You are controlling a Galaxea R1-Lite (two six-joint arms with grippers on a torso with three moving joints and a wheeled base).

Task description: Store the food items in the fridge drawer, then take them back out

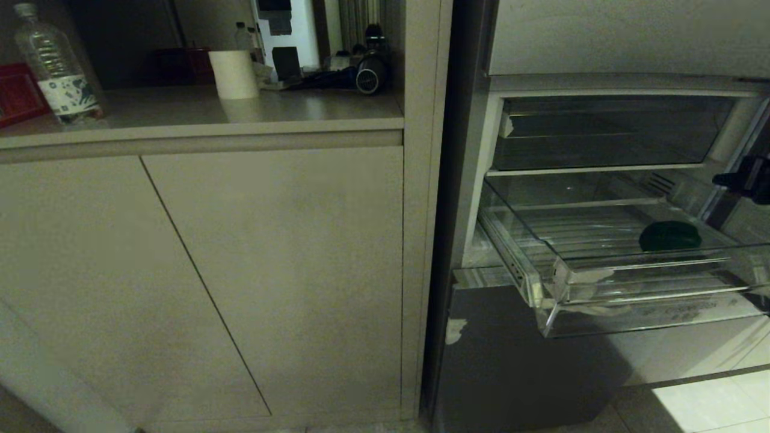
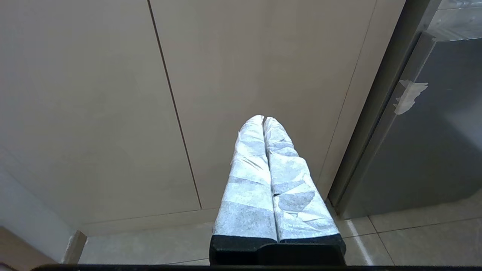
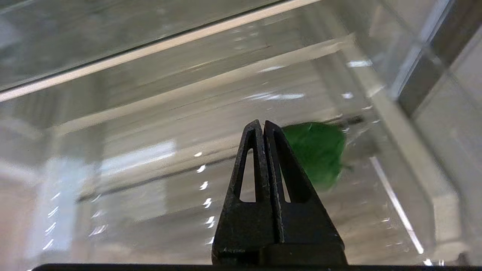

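Note:
The clear fridge drawer [image 1: 601, 282] stands pulled out of the open fridge, tape scraps on its front lip. One dark green food item [image 1: 669, 236] lies on its ribbed floor toward the right. My right gripper [image 1: 731, 178] pokes in from the right edge, above and just right of that green piece. In the right wrist view it [image 3: 263, 122] is shut and empty, with the green piece [image 3: 320, 150] beyond and to one side. My left gripper [image 2: 263, 118], fingers wrapped in white, is shut and hangs low before the cabinet door. No brownish-orange piece shows.
A darker drawer [image 1: 607, 132] sits closed above the clear one. Left of the fridge stands a beige cabinet [image 1: 240, 270]; its counter holds a clear water bottle [image 1: 57, 66], a white cup [image 1: 233, 73] and dark gear. The fridge's grey lower front [image 2: 433, 143] is near my left gripper.

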